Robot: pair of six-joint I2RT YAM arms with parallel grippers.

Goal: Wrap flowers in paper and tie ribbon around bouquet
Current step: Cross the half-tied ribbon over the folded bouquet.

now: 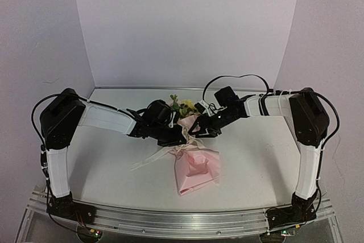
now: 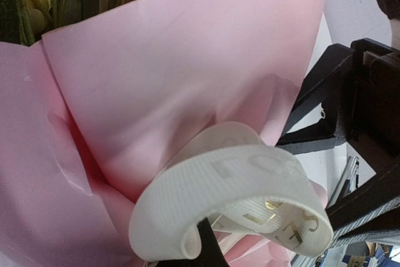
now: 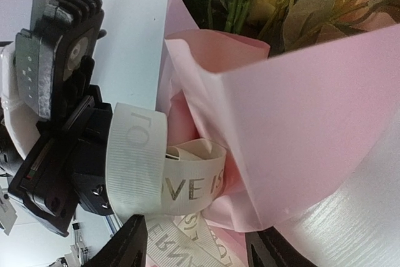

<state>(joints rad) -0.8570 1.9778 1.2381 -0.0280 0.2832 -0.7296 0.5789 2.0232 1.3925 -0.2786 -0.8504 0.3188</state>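
Nearest you, the paper (image 1: 193, 183) fans out on the table (image 1: 108, 163) below the pinched waist of the bouquet (image 1: 200, 163), and a tail of ribbon (image 1: 149, 161) trails left of that waist. At the waist both arms meet. The left gripper (image 2: 203, 248), fingers pressed together, has the ribbon's loop curled over its tip, though you cannot confirm a pinch. The right gripper (image 3: 200, 251) stands spread, straddling the ribbon just right of the waist, and looks best placed to take the loop. Beyond the waist, the flowers (image 1: 182, 106) point away. The bouquet's long axis runs near to far.
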